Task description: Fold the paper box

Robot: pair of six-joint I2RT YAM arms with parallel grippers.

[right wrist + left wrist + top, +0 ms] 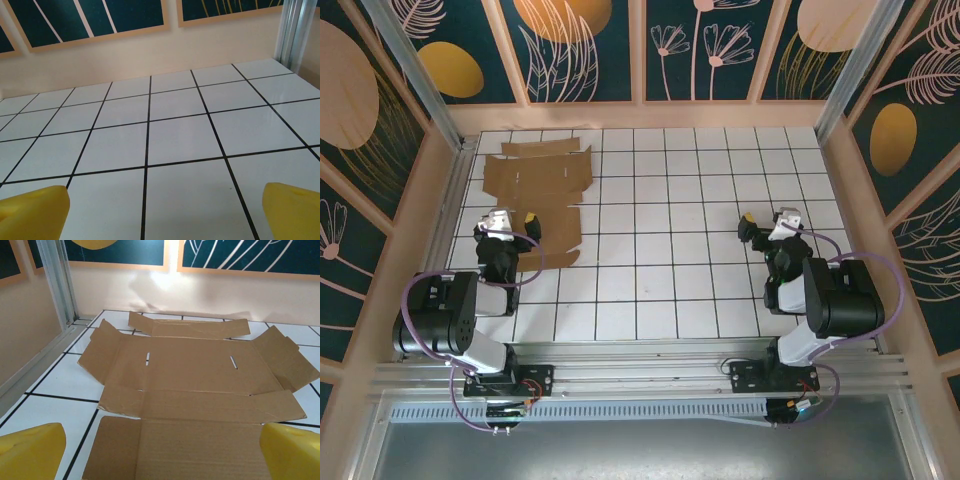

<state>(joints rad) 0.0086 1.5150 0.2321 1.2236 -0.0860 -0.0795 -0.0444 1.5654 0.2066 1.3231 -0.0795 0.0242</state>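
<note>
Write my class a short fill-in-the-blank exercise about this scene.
The flat tan-brown kraft cardboard paper box lies on the table at its far ___ side.
Its middle panel has ___ short slits.
The left gripper with yellow fingers is ___.
The right gripper hovers over bare ___ tiles.
Missing: left; two; open; white.

Lay unfolded and flat at the desk's far left: tan paper box, flaps spread, two slits showing.

The white-tiled table bears the paper box, flat and unfolded, near its far-left corner.
</note>
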